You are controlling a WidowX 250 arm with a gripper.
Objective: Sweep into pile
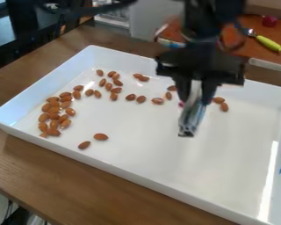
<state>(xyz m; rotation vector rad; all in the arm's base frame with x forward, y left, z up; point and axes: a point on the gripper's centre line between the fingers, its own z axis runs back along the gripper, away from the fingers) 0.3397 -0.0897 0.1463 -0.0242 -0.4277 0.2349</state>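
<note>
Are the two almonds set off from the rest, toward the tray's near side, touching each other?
Apart. The camera view shows bare tray between one almond and the other almond.

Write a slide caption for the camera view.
Black two-finger gripper holding a gray-and-white tool over a white rectangular tray of scattered almonds, densest toward the picture's left.

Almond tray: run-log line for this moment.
gripper: holding grey sweeping tool, tray contact unclear | almonds: loose cluster at image left, others scattered across white tray | single pile: not yet
</note>
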